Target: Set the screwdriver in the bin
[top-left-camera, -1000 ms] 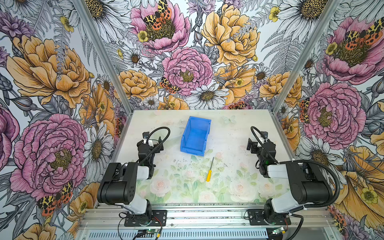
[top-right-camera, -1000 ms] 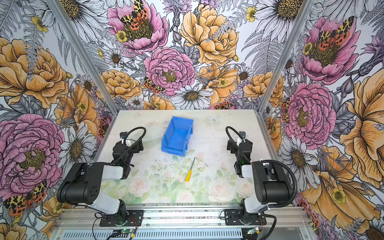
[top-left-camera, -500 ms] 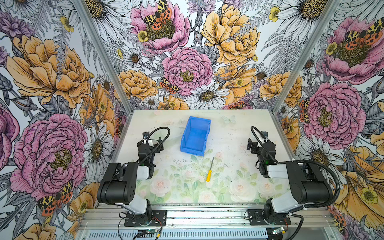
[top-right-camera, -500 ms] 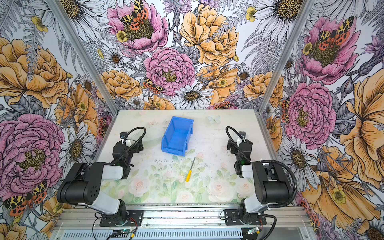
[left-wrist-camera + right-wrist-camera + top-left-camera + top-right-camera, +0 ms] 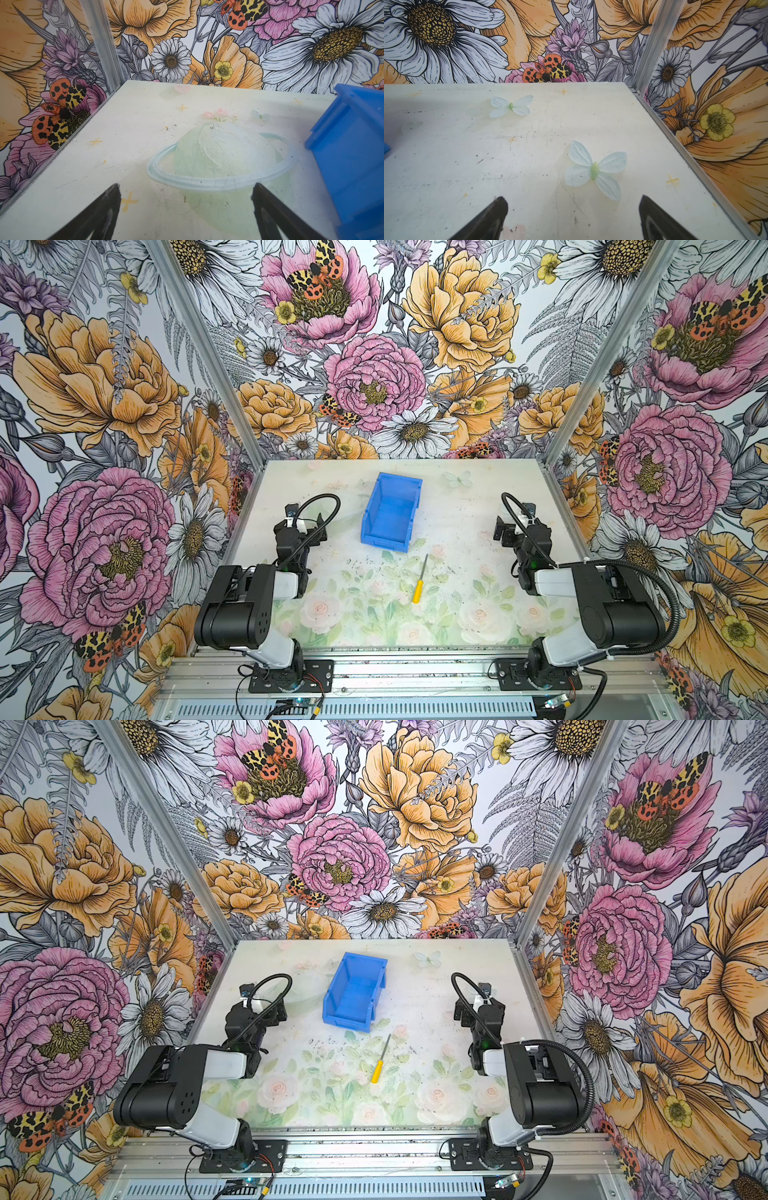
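Note:
The screwdriver [image 5: 419, 583] [image 5: 381, 1060], yellow-handled with a thin dark shaft, lies flat on the table's middle, tip toward the bin. The blue bin [image 5: 385, 541] [image 5: 347, 1023] stands empty just beyond it, lower wall facing the screwdriver. My left gripper [image 5: 302, 525] [image 5: 264, 1006] [image 5: 186, 187] hovers left of the bin, open with only bare table between its fingers. The bin's side [image 5: 353, 155] fills the left wrist view's edge. Far to the right, my right gripper [image 5: 515, 525] [image 5: 478, 1006] [image 5: 573, 198] is open and empty too. Neither wrist view shows the screwdriver.
The table [image 5: 457, 614] carries a printed floral pattern, with printed butterflies [image 5: 595, 171] near the right gripper and a printed ringed planet [image 5: 220, 158] under the left one. Flowered walls with metal corner posts [image 5: 552, 448] close in three sides.

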